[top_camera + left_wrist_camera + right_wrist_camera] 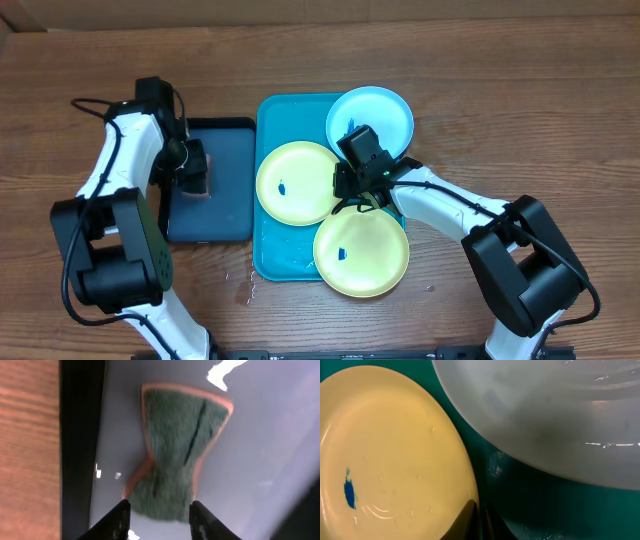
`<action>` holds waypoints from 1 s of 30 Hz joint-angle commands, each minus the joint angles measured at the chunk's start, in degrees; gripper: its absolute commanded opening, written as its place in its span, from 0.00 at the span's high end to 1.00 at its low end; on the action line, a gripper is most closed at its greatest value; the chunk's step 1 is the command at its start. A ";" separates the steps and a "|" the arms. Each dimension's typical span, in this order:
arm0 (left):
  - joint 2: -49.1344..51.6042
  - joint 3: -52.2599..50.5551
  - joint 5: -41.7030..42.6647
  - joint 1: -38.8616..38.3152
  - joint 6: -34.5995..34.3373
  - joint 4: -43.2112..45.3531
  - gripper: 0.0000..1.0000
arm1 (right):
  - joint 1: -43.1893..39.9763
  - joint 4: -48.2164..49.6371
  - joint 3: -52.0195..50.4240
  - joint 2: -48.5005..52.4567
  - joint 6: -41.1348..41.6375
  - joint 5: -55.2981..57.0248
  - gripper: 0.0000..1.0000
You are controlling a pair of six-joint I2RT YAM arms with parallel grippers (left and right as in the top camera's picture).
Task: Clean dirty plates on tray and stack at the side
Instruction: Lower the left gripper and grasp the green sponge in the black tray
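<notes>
Three dirty plates lie on the turquoise tray (268,250): a light blue plate (385,110) at the far right corner, a yellow plate (290,185) in the middle and another yellow plate (362,255) at the near right. Each carries a small blue smudge (350,492). My right gripper (345,185) is shut on the right rim of the middle yellow plate (395,460); its fingertips (480,515) meet at the edge. The light blue plate's pale side (545,415) looms just beyond. My left gripper (159,515) is part open over the near end of the green sponge (180,445).
The sponge lies on a black tray (225,210) left of the turquoise one, with its raised black rim (80,435) beside the wooden table (30,435). Water droplets (245,290) dot the table at the turquoise tray's near left corner.
</notes>
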 commanded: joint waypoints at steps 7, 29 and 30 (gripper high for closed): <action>0.70 -0.15 2.73 -0.22 5.66 1.97 0.63 | 0.17 0.35 -0.35 0.66 0.22 0.57 0.91; 0.72 -6.93 1.66 -0.22 6.38 10.97 0.71 | 0.17 0.35 -0.35 0.66 0.20 0.57 0.91; 0.72 -6.93 1.66 -0.22 6.38 11.13 0.73 | 0.17 0.35 -0.35 0.66 0.20 0.57 0.91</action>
